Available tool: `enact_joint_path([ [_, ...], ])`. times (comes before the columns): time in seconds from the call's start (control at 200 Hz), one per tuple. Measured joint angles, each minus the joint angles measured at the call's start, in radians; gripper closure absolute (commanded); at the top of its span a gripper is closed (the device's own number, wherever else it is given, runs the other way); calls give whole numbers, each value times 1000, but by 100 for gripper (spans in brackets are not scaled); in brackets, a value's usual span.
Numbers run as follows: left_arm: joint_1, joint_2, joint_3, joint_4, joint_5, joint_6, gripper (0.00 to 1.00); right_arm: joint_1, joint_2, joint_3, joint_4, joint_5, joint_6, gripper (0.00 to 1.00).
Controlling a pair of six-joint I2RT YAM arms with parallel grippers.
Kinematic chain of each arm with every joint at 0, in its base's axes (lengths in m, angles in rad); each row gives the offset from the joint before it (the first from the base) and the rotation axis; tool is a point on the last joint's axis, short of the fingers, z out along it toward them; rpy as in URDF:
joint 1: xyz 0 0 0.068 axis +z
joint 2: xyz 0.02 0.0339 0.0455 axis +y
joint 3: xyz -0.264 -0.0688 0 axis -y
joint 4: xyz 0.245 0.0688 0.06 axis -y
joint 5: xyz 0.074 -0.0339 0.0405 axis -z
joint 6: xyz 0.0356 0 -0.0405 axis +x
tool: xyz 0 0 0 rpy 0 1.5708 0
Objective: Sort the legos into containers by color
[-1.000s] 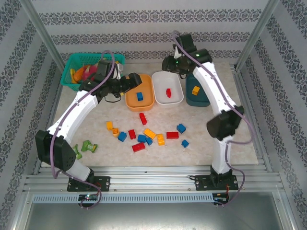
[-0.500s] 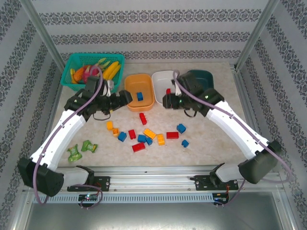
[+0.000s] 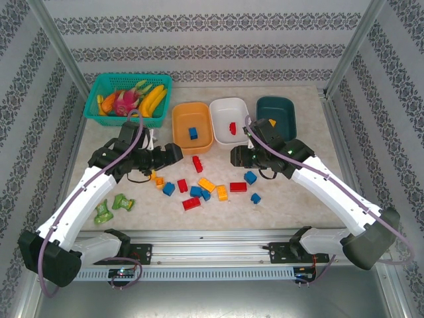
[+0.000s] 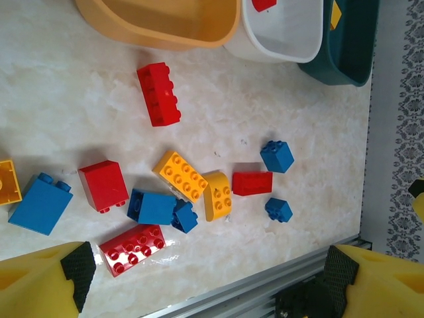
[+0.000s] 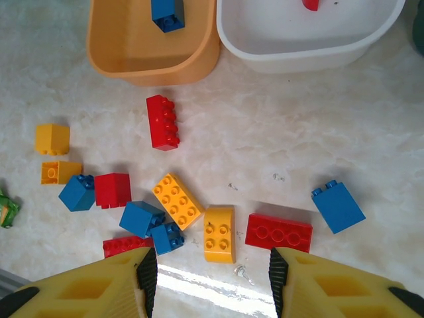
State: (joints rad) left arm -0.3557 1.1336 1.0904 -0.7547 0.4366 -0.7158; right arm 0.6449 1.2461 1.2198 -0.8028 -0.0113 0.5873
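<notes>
Three tubs stand in a row at the back: orange (image 3: 176, 129) with a blue brick (image 3: 193, 132) in it, white (image 3: 215, 122) with a red brick (image 3: 232, 127), and dark teal (image 3: 278, 109). Several red, blue and yellow legos lie loose mid-table, among them a long red one (image 3: 197, 163) and a curved yellow one (image 5: 219, 234). My left gripper (image 3: 173, 152) hangs open left of the pile, nothing between its fingers (image 4: 73, 265). My right gripper (image 3: 237, 157) is open above the pile's right side, and the curved yellow brick lies just ahead of its gap (image 5: 211, 278).
A teal mesh basket (image 3: 128, 96) of fruit sits at the back left. A small green toy (image 3: 112, 207) lies at the front left beside the left arm. A metal rail (image 3: 212, 235) runs along the table's near edge.
Both arms have drawn back from the tubs toward the loose pile. The left gripper left the orange tub; the right swung down from the white tub.
</notes>
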Motion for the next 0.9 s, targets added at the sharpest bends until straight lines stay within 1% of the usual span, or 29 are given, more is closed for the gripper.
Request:
enact_joint_path([
  [0.23,-35,4,0,3,-5,-3,9,8,-32,-44,0,16,25,49],
  [0.335,-60,4,-1,13,-9,-5,9,7,-37,-60,-12,37,47,46],
  [0.535,-122,13,-27,66,-12,-23,9,5,-38,-71,-40,74,116,46],
  [0.784,-230,163,1,107,-47,-20,13,-48,-78,-174,-45,62,201,45],
  [0.899,-258,230,46,107,-73,-18,19,-69,-117,-193,-55,52,217,45],
])
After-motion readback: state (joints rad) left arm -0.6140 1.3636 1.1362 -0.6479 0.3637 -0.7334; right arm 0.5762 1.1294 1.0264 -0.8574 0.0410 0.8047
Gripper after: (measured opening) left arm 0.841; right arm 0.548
